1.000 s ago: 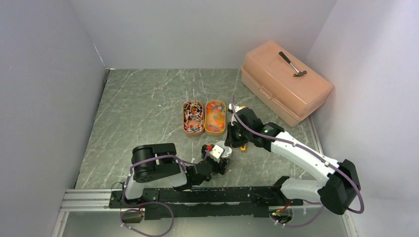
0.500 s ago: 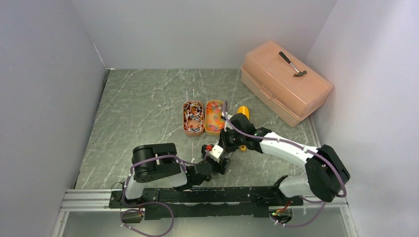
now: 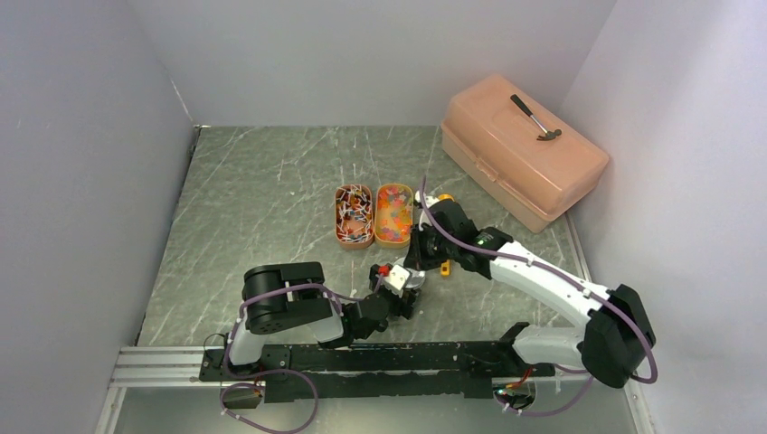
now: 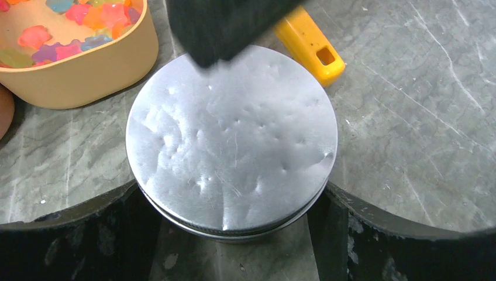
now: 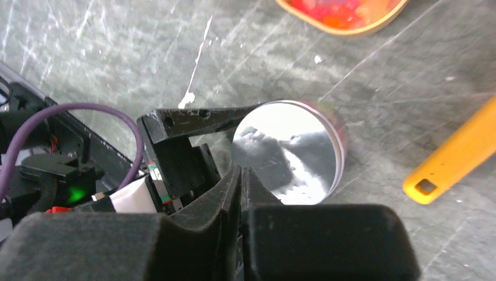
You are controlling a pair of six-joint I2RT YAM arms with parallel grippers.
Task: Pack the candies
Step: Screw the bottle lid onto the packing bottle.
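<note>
The candies lie in two small orange tubs: red, blue and white wrapped pieces [image 3: 354,215] on the left, gummy bits [image 3: 393,215] on the right. The gummy bits also show in the left wrist view [image 4: 64,32]. My left gripper [image 4: 231,202] is shut on a round tin with a dented silver lid [image 4: 231,134], one finger on each side of it. The tin's inside is hidden. My right gripper [image 5: 241,175] is shut and empty. It hovers at the lid's [image 5: 289,152] far rim and shows as a dark shape [image 4: 225,26] in the left wrist view.
An orange scoop's handle [image 4: 310,44] lies on the table just right of the tin and also shows in the right wrist view [image 5: 456,155]. A pink toolbox [image 3: 525,158] with a hammer [image 3: 535,117] on it stands at the back right. Grey walls close in on three sides.
My right arm swung left half a second ago and has come back to the right, over the tin. The left arm and the tin have not moved.
</note>
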